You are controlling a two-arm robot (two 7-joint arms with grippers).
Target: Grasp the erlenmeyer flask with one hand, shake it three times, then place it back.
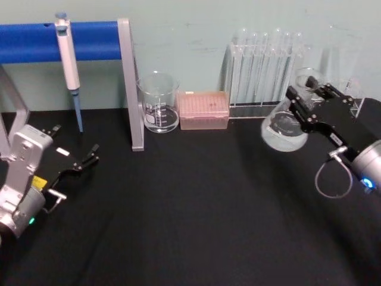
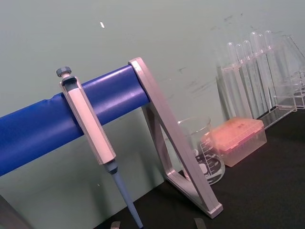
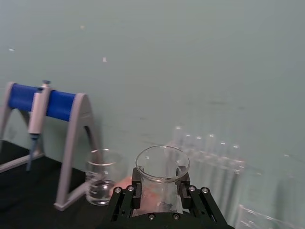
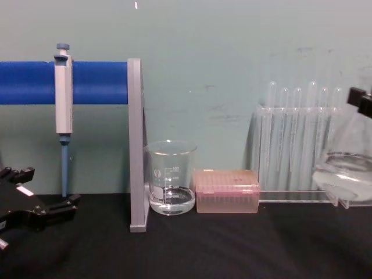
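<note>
Left gripper (image 1: 85, 159) sits low at the near left of the bench (image 1: 190, 214), fingers spread with nothing between them, some way above the black cloth. It is well apart from all the glassware.

Right gripper (image 1: 309, 95) is at the far right, in front of the test tube rack (image 1: 268, 65). Its fingers (image 3: 123, 204) are pinched on the neck of the erlenmeyer flask (image 1: 284, 128), one on each side, just below the flared rim. The flask is tilted, with its neck leaning back toward the right and its wide base pointing left and forward. There is a fair amount of clear liquid in the bottom. In the chest view the base is well clear of the bench.

Along the back edge of the bench, left to right:
- a stand (image 1: 132, 89) with a blue bar across the top and a pipette (image 1: 70, 65) hanging from the bar, tip down
- a glass beaker (image 1: 159, 107) with some liquid, just beside the stand's leg
- a pink tip box (image 1: 203, 110), next to the beaker
- the clear rack of upright tubes

The bench is covered in black cloth, and a plain pale green wall (image 1: 196, 36) stands close behind everything.
</note>
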